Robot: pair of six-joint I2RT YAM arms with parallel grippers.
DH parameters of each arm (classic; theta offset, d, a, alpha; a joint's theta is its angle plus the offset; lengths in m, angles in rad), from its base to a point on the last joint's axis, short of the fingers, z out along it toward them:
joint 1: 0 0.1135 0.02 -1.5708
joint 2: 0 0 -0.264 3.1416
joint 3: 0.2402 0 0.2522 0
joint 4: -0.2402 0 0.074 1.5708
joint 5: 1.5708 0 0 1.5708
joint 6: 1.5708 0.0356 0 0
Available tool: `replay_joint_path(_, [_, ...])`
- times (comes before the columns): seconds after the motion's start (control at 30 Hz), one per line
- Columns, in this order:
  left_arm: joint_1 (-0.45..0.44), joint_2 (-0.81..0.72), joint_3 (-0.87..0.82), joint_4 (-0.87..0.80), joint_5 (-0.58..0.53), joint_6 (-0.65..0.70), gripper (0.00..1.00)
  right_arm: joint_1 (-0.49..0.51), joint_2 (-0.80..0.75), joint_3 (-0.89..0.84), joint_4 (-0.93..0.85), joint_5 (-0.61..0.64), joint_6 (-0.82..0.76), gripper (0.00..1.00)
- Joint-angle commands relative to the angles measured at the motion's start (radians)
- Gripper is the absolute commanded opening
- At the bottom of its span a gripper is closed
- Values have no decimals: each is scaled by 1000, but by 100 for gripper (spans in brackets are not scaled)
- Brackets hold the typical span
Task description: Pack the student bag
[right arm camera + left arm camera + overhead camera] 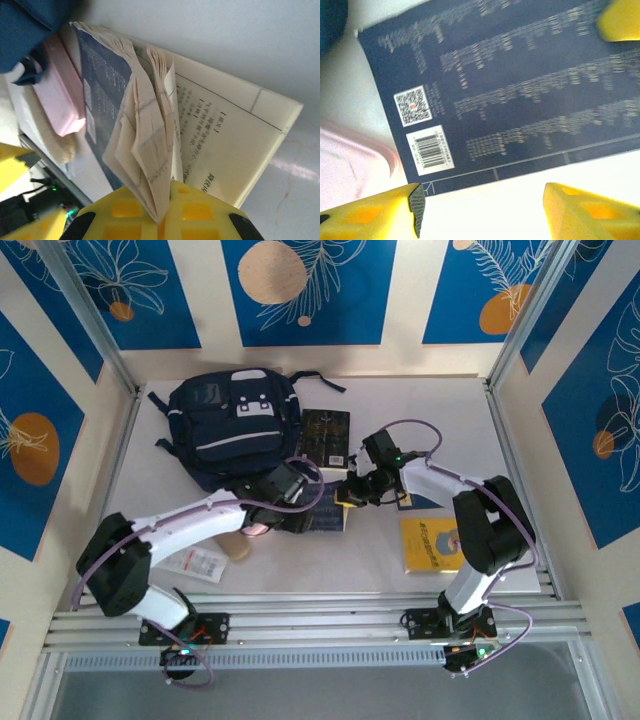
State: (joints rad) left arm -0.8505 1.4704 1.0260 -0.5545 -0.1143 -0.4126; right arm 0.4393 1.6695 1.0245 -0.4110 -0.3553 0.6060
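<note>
The student bag (230, 425), navy with grey stripes and a pale front patch, lies at the back left of the table. Just in front of it lies a dark blue book (330, 518), back cover with barcode up (510, 90). My left gripper (300, 502) hovers over the book's near edge, open (480, 210), with nothing between its yellow fingers. My right gripper (352, 495) is shut (167, 220) on a bunch of the book's cream pages (150, 135), which fan upward while the rest of the book lies open on the table. A corner of the bag (35, 20) shows beyond the book.
A black book (325, 437) lies right of the bag. A yellow book (430, 543) lies at the front right beside the right arm. A pink case (255, 530) (60, 85) sits beside the blue book, with a tan item (238, 545) and a white packet (200, 562) near the left arm.
</note>
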Motion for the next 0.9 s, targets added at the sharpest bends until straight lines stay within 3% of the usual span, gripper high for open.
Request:
replay_joint_path(0.0, [-63, -32, 42, -44, -67, 156, 66, -11, -41, 12, -79, -79, 77, 1])
replay_joint_path(0.17, [-225, -159, -92, 164, -183, 545, 70, -19, -68, 26, -130, -112, 107, 1])
replay_joint_path(0.27, [-260, -206, -175, 280, -208, 709, 78, -23, -86, 25, -130, -141, 127, 2])
replay_joint_path(0.47, [-298, -123, -192, 353, -247, 834, 78, -41, -106, 15, -97, -200, 186, 2])
replay_joint_path(0.73, [-311, 26, -209, 536, -436, 899, 74, -53, -129, -18, -45, -254, 237, 2])
replay_joint_path(0.8, [-309, 64, -200, 576, -498, 919, 69, -53, -134, -25, -38, -261, 243, 2])
replay_joint_path(0.87, [-310, 86, -190, 604, -524, 940, 55, -53, -137, -33, -33, -268, 250, 2])
